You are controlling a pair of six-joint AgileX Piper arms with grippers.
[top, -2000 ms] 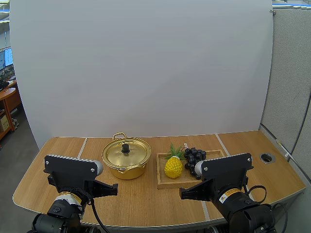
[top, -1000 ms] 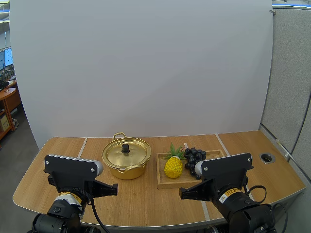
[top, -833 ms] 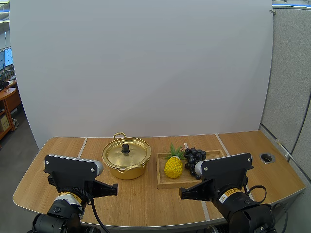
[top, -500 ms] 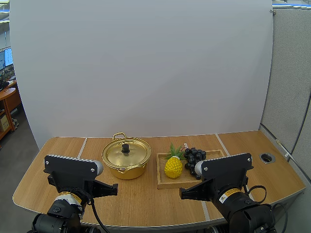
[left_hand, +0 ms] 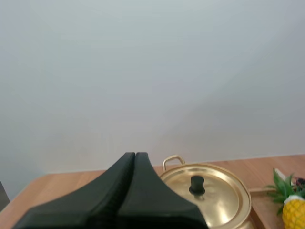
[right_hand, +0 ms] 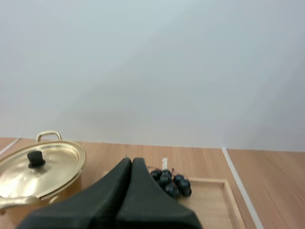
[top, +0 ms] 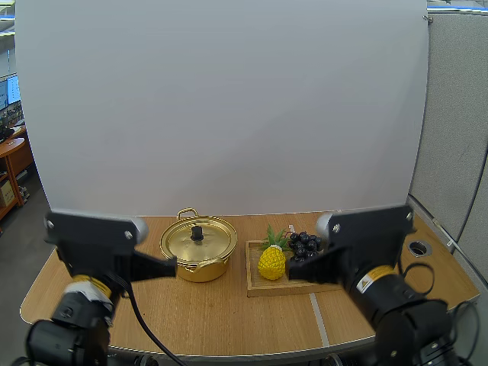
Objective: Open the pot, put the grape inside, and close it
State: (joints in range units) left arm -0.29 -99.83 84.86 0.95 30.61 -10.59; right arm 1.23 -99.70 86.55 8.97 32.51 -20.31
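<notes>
A yellow sticker [top: 368, 280] behind the right gripper [right_hand: 131, 161] carries print too small to read. That gripper's fingers are pressed together on nothing, near the grapes [top: 303, 244], which lie on the tray [top: 253, 284] beside a pineapple [top: 271, 261]. The left gripper [left_hand: 135, 155], likewise closed and empty, hangs before the pot [top: 197, 263], whose lid [top: 187, 242] is on.

A wooden tray [top: 252, 268] lies flat on the bench [top: 229, 320], right of its middle. A yellow pineapple [top: 272, 261] with a green leafy crown stands upright at the tray's left end. Pale strips [top: 128, 231] run front to back across the bench top. Near the bench's far right edge sits a round metal-rimmed hole [top: 418, 247]. A plain white screen [top: 229, 107] stands behind the bench.
</notes>
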